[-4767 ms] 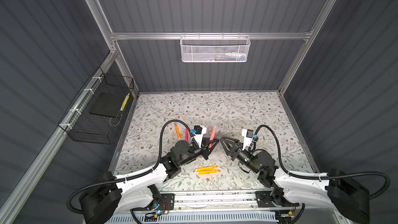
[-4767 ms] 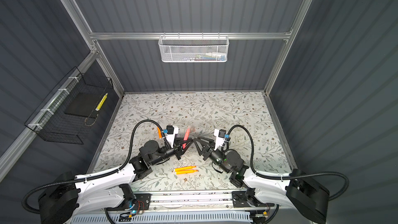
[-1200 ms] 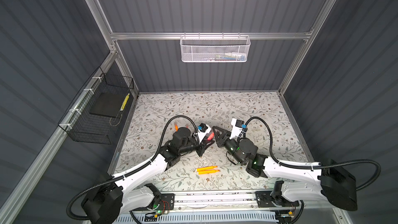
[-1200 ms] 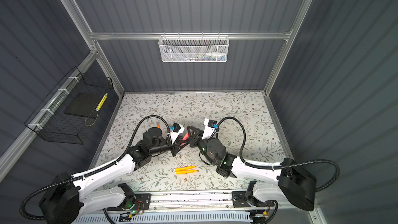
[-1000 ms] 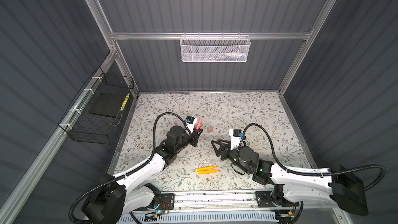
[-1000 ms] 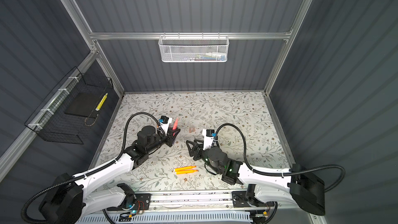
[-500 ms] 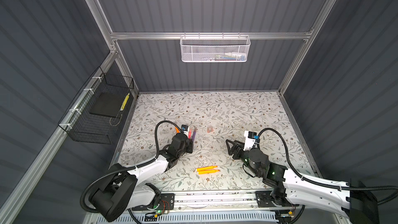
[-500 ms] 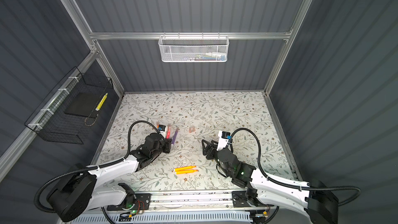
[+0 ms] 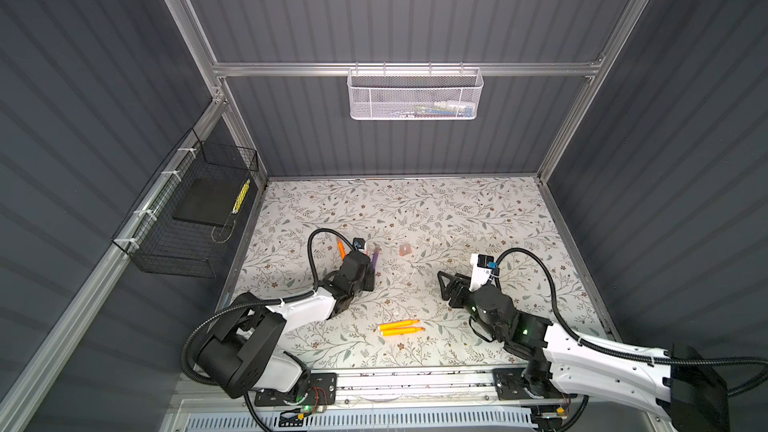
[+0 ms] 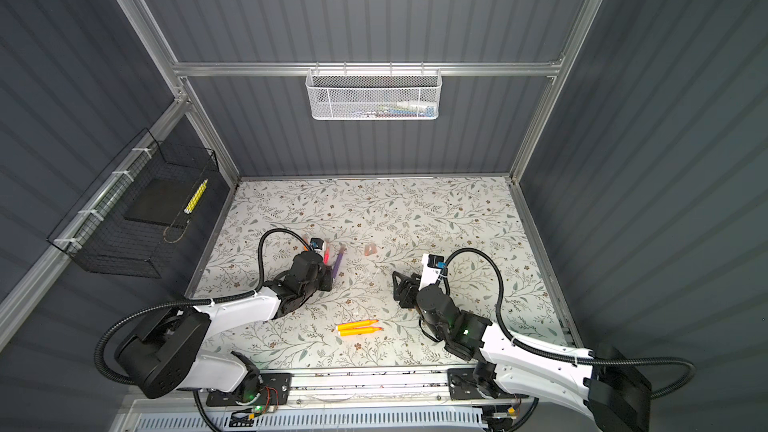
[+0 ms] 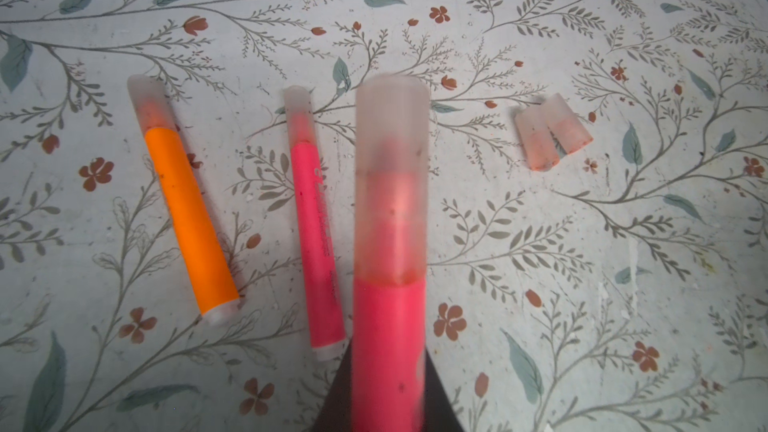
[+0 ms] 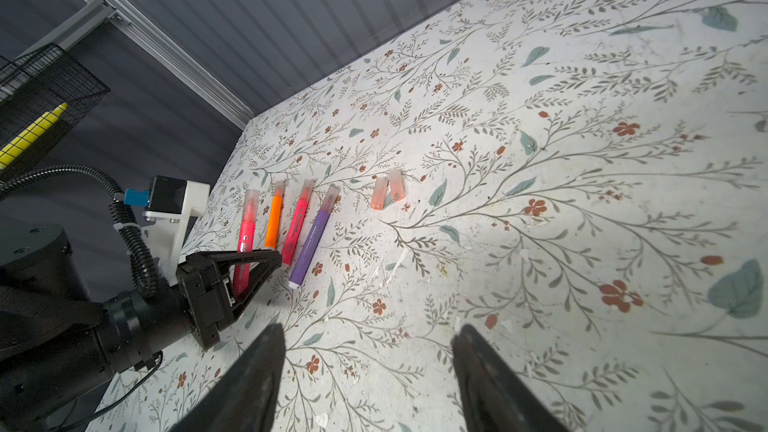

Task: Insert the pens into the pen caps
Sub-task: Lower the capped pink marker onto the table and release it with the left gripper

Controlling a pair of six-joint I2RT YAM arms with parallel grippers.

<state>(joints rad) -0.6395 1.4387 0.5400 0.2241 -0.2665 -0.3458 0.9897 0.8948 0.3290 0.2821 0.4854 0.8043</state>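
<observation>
The left gripper (image 12: 253, 272) is clamped on the lower barrel of a thick pink plastic pen (image 11: 390, 243) that already wears its translucent cap. This pen sits low beside a row near the left edge of the floral-patterned table surface (image 9: 457, 209); whether it touches the surface cannot be told. The row holds an orange capped pen (image 11: 191, 218), a second pink capped pen (image 11: 318, 243) and a purple capped pen (image 12: 313, 238), lying roughly parallel and apart. The right gripper (image 12: 369, 328) stands with jaws apart and empty, over bare surface right of the middle. Outstanding items: two yellow-orange uncapped pens (image 9: 401, 327), side by side near the middle of the front edge, and two small translucent pinkish loose caps (image 11: 552, 130), touching each other about mid-surface and well apart from those pens. Judgement on handling: the pens look light and rigid, with smooth round barrels that will roll if nudged. The proper hold is across the mid-barrel, leaving the pointed end free to enter a cap. The caps look very light, thin-walled and slick, liable to skid or pop from the jaws under a hard squeeze. Each should be taken across its closed half with the open mouth clear. As the two caps lie in contact, one is likely to be disturbed when the other is lifted.
</observation>
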